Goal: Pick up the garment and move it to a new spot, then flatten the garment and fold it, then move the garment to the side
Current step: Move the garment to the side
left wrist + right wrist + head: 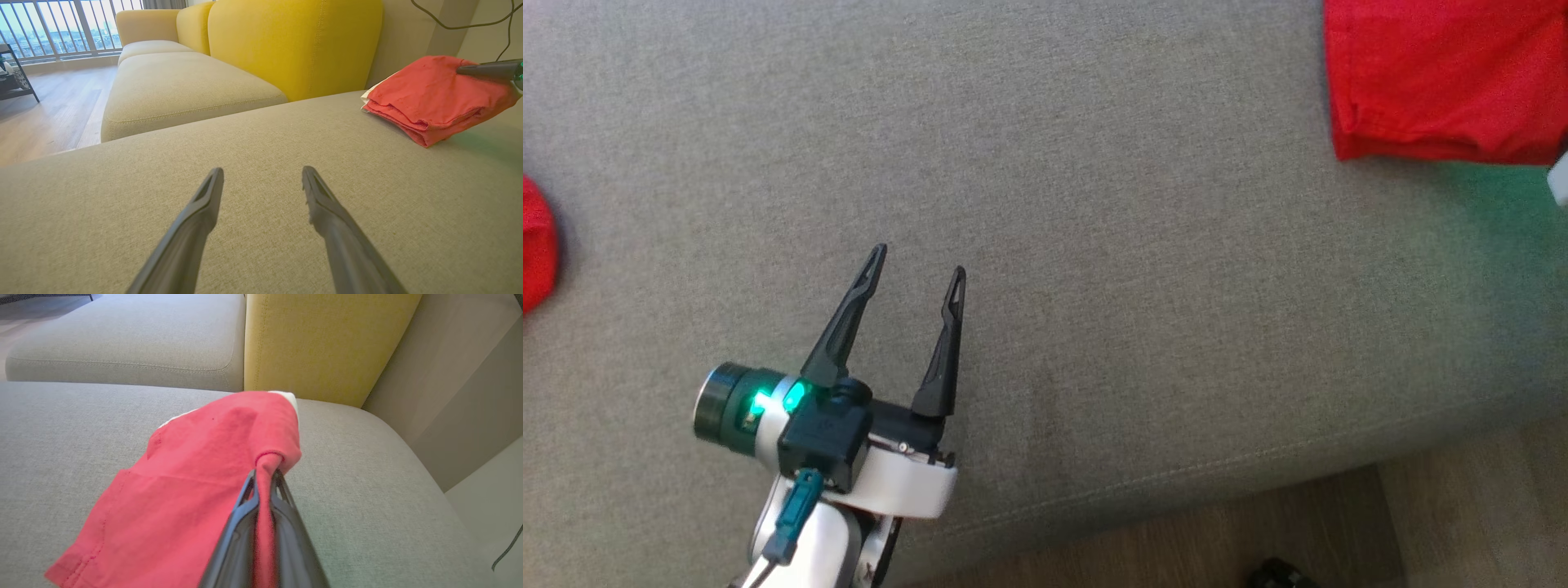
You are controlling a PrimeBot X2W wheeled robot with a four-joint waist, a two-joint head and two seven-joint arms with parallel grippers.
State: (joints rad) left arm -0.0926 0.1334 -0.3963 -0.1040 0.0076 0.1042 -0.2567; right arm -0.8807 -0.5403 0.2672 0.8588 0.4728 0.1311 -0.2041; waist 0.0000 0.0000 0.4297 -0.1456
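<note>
The garment [1445,77] is a folded red cloth lying at the far right of the grey sofa seat [1094,204]. In the left wrist view the garment [433,98] sits as a stacked bundle with a white edge. My right gripper [265,477] is shut on a pinched fold of the garment [196,477], and its dark finger [488,68] reaches onto the bundle from the right. Over bare cushion at the lower left my left gripper [920,260] stands open with nothing between its fingers [204,200].
Another bit of red cloth [535,245] shows at the left edge. A yellow backrest [294,41] rises behind the seat, with a second seat cushion [179,85] beyond. Wood floor [1176,539] lies past the seat's front edge. A black cable [461,20] hangs by the wall.
</note>
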